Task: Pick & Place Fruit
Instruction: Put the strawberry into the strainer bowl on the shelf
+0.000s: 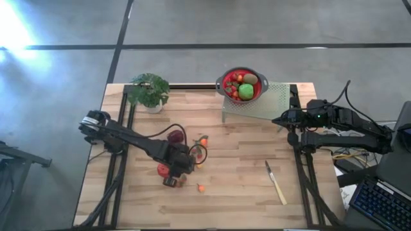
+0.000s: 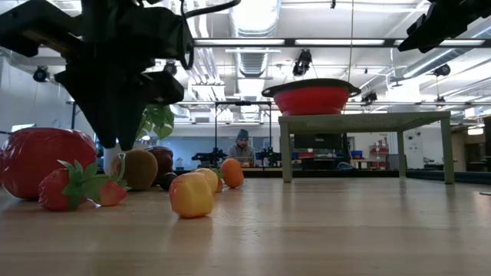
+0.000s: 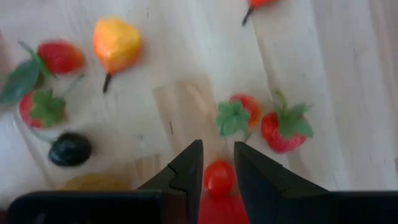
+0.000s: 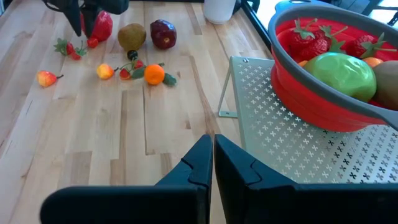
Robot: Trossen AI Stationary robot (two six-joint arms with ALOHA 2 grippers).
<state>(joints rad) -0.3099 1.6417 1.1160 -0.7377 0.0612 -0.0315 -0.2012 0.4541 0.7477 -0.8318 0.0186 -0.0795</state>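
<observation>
Hovering over the fruit cluster at about 7 o'clock from the table centre, the left gripper (image 3: 217, 177) has its fingers part open above a small red cherry-sized fruit (image 3: 219, 177), seen between them in the left wrist view. Just beside it lie several strawberries (image 3: 283, 129), a yellow-orange pear (image 3: 115, 42) and a dark grape (image 3: 69, 149). Judged smooth, light and rigid, the round fruit may slip; the hold should go across its widest middle. Leafed strawberries are better taken on the red body, not the leaves. The red colander (image 1: 242, 85) stands on a perforated stand (image 1: 273, 102) at 1 o'clock, already holding a green apple (image 4: 339, 74) and other fruit. The right gripper (image 4: 213, 163) waits at 3 o'clock, fingers pressed together and empty.
</observation>
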